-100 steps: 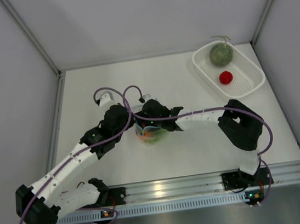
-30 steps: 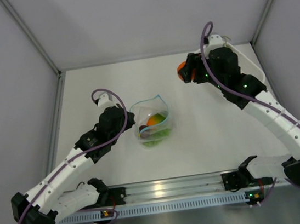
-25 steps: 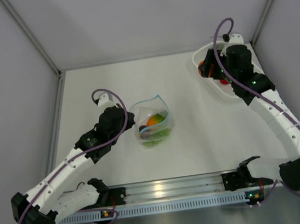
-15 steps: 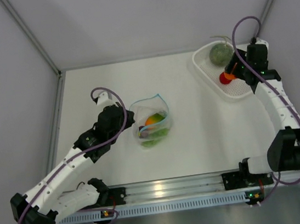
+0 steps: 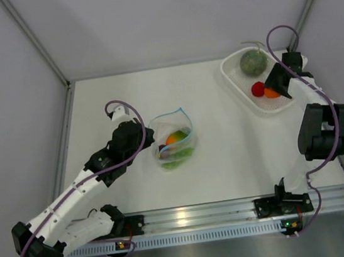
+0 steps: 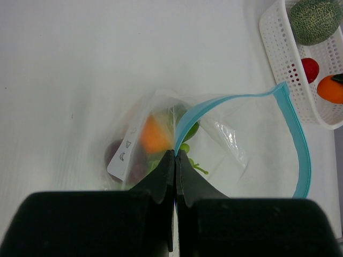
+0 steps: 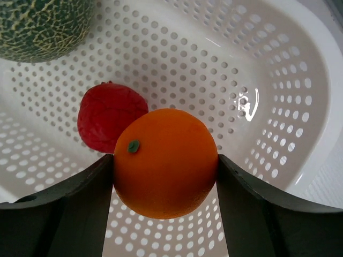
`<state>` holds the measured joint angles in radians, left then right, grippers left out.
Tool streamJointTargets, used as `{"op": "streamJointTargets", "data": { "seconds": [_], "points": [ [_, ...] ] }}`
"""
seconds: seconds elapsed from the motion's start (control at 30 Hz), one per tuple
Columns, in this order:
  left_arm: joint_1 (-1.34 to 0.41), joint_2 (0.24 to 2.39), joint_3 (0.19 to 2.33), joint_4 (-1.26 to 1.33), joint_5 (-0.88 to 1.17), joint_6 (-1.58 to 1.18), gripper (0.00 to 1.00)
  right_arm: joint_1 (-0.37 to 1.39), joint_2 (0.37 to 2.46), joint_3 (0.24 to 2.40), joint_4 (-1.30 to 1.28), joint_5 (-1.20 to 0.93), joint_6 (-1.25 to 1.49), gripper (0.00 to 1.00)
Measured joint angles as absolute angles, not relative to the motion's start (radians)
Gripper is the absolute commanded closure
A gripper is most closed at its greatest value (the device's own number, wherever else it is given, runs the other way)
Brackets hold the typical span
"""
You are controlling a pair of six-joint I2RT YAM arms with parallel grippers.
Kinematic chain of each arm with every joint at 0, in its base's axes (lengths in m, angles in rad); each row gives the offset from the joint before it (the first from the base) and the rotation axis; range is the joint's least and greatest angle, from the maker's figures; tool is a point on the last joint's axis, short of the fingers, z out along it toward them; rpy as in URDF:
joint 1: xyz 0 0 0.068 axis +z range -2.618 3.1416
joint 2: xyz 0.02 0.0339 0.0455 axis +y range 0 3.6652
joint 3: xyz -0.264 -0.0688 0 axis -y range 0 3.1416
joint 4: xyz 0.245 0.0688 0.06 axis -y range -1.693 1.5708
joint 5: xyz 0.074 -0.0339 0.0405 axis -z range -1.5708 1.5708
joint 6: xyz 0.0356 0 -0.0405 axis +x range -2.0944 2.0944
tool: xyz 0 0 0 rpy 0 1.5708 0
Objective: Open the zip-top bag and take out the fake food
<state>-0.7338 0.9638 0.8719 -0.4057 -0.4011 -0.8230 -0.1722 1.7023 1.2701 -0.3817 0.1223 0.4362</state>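
The right hand (image 7: 165, 172) is clamped on an orange (image 7: 161, 147), probably light and rigid, low in the white basket (image 7: 300, 80) beside a red ball (image 7: 107, 115) and melon (image 7: 37, 27). The left hand (image 6: 175, 160), fingers together, pinches the blue zip edge (image 6: 297, 139) of the thin, likely slippery bag (image 6: 236, 150). It lies open on the surface (image 5: 227, 159), still holding an orange piece (image 6: 154, 135) and greens (image 5: 176, 160).

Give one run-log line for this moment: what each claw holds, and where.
left claw: shut on zip-top bag rim | right claw: shut on orange ball, inside white basket | basket also holds: melon, red ball
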Motion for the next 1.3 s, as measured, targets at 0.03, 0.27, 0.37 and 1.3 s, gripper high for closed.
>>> {"op": "streamJointTargets", "data": {
  "seconds": [0.03, 0.27, 0.37, 1.3],
  "points": [
    [-0.734, 0.964, 0.872, -0.406, -0.398, -0.822, 1.00, -0.176, 1.725, 1.286, -0.382, 0.129, 0.436, 0.30],
    [-0.734, 0.966, 0.879, -0.409, -0.373, -0.805, 1.00, -0.182, 1.755, 1.325, -0.395, 0.154, 0.411, 0.01],
    [-0.734, 0.973, 0.891, -0.411, -0.364, -0.804, 1.00, -0.181, 1.739, 1.331, -0.389, 0.136, 0.403, 0.00],
    [-0.734, 0.971, 0.905, -0.413, -0.364, -0.861, 1.00, 0.677, 1.286, 1.234, -0.340, -0.080, 0.361, 0.55]
  ]
}}
